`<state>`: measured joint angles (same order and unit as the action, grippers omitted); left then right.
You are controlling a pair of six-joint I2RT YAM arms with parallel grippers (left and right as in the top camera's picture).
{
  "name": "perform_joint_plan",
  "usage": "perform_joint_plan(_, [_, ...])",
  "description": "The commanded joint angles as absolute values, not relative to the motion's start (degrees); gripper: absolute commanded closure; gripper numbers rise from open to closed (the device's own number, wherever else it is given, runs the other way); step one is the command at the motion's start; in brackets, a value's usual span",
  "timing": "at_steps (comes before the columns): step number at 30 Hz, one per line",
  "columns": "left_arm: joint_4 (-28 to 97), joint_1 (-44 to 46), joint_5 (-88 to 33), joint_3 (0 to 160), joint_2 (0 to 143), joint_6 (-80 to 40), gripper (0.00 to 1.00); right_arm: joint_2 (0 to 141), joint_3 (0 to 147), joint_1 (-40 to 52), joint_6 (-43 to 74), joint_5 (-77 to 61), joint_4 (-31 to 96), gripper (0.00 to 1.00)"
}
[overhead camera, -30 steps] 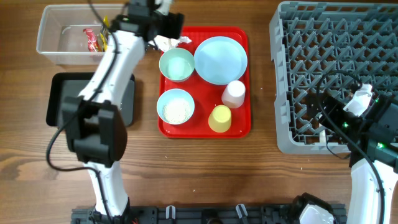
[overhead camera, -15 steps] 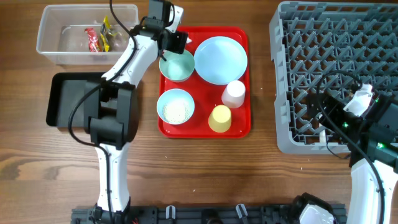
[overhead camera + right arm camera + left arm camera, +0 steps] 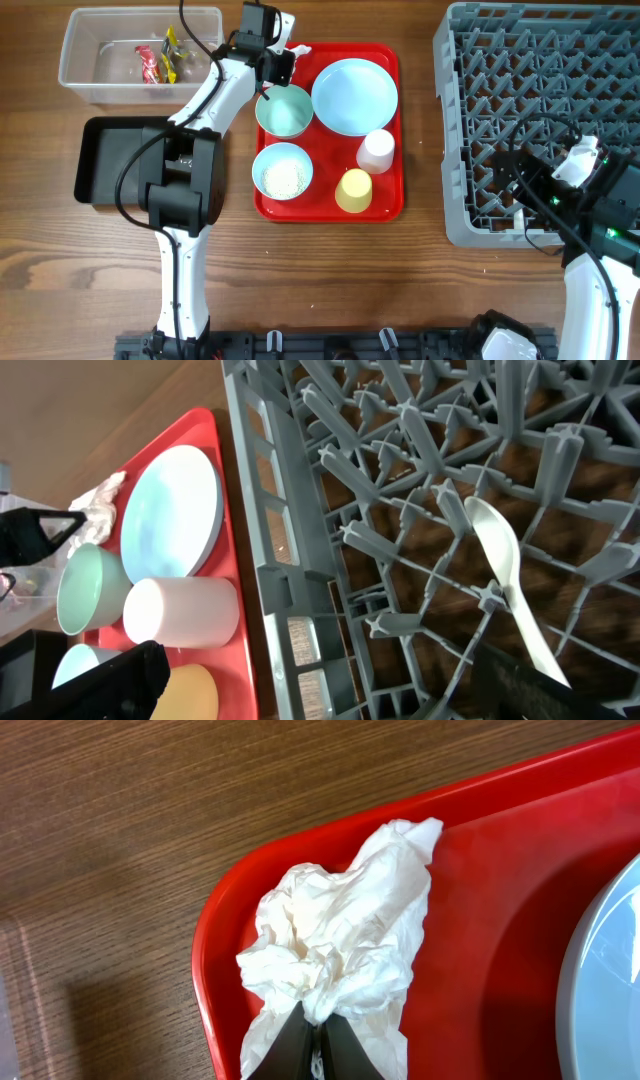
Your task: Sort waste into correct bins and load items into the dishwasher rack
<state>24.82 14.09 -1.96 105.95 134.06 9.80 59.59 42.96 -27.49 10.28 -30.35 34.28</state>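
Note:
My left gripper (image 3: 318, 1022) is shut on a crumpled white wrapper (image 3: 340, 935) at the back left corner of the red tray (image 3: 388, 205). From above, this gripper (image 3: 276, 66) sits just behind the empty blue-green bowl (image 3: 284, 110). On the tray are also a bowl of white grains (image 3: 283, 173), the pale blue plate (image 3: 354, 95), a white cup (image 3: 377, 151) and a yellow cup (image 3: 353, 190). My right gripper (image 3: 522, 176) hangs open over the grey rack (image 3: 540, 60), near the white spoon (image 3: 505, 575) lying among the pegs.
The clear tub (image 3: 90, 75) at the back left holds red and yellow wrappers (image 3: 152, 62). The black tray (image 3: 100, 165) lies in front of it, partly under my left arm. Bare wood table separates the red tray and the rack.
My left arm came down at the red tray's back corner, and its jaws closed on the white wrapper. The right arm has not moved.

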Motion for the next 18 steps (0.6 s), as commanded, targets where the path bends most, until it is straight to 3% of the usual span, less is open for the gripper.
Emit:
perform_joint_plan(1, [24.53, 13.65, 0.73, 106.10, 133.21, 6.85, 0.96, 60.60, 43.75, -27.77, 10.48, -29.56, 34.17, 0.00])
perform_joint_plan(11, [28.34, 11.84, 4.19, 106.10, 117.71, 5.48, 0.96, 60.97, 43.75, -27.77, 10.50, -29.36, 33.98, 0.00])
perform_joint_plan(18, [35.35, 2.83, 10.98, 106.08, 117.12, 4.84, 0.96, 60.97, 43.75, -27.77, 10.52, -29.39, 33.95, 0.00])
